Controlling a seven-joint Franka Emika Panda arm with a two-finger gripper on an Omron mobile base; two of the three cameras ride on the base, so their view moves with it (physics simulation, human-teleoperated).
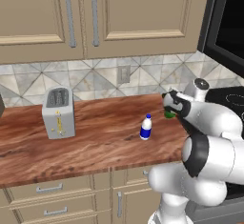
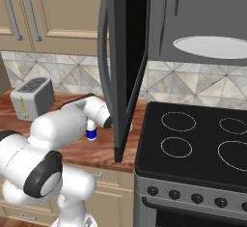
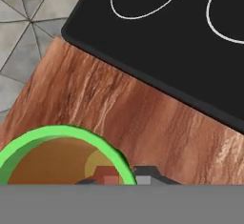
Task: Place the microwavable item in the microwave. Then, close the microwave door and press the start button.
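The green cup [image 3: 62, 144] with brownish contents fills the lower left of the hand view, its rim hard against my gripper [image 3: 128, 176]. One grey fingertip [image 3: 148, 173] shows just outside the rim, so the gripper looks shut on the cup. In the left base view the gripper [image 1: 169, 106] is at the counter's right end, with a bit of green cup [image 1: 169, 115] under it. The microwave door [image 2: 123, 66] stands wide open above the counter's end, edge-on to the camera. Inside the microwave [image 2: 202, 13] lies the white turntable [image 2: 212, 46].
A white bottle with a blue label [image 1: 146, 127] stands on the wooden counter [image 1: 95, 142] just left of the gripper. A grey toaster [image 1: 58, 112] sits further left. The black stove top [image 2: 193, 144] lies right of the counter, below the microwave. Beige cabinets [image 1: 95, 13] hang above.
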